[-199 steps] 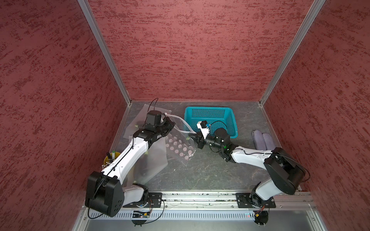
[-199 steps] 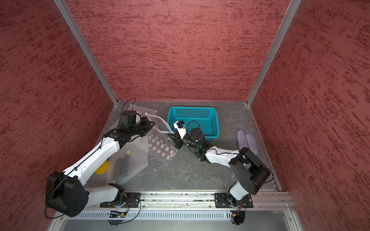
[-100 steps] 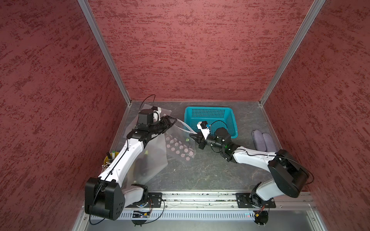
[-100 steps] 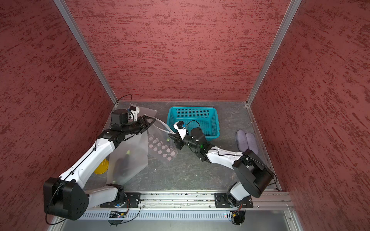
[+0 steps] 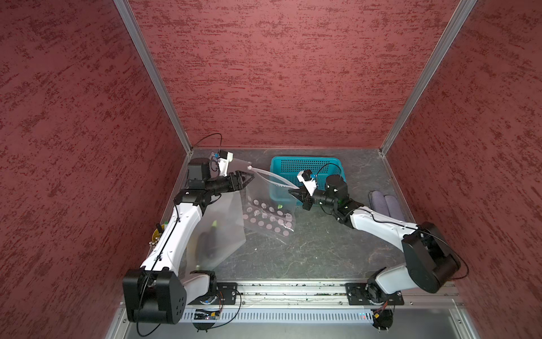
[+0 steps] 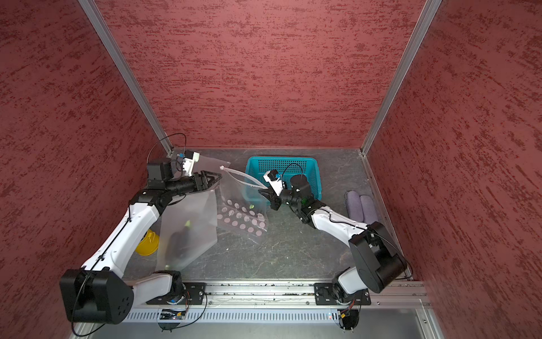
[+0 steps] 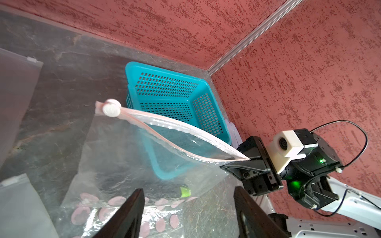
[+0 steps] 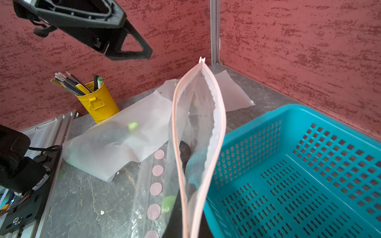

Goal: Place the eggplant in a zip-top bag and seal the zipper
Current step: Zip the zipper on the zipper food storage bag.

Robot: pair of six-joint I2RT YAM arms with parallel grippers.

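My right gripper (image 5: 294, 192) is clenched on the right corner of the bag (image 5: 264, 205), holding that end up off the table just in front of the basket (image 5: 305, 159). The bag's lower part lies on the table. The eggplant (image 8: 184, 152) is already inside; in the right wrist view it shows as a dark body low in the bag, with a green stem end nearer the camera. So I judge the loading done and the sealing not yet begun. The zipper (image 8: 177, 123) gapes, its two pink tracks bowed well apart along most of the mouth. They meet only at my held corner and at the far-left end, where the slider (image 5: 249, 168) sits. My left gripper (image 5: 247, 177) is released, its jaws spread and holding nothing, close beside the slider end but not touching it as far as I can tell. What is left, I think, is to close the left jaws on the slider and draw it rightward along the tracks to my held corner. A frosted bag (image 5: 225, 223) at near left plays no part in this.
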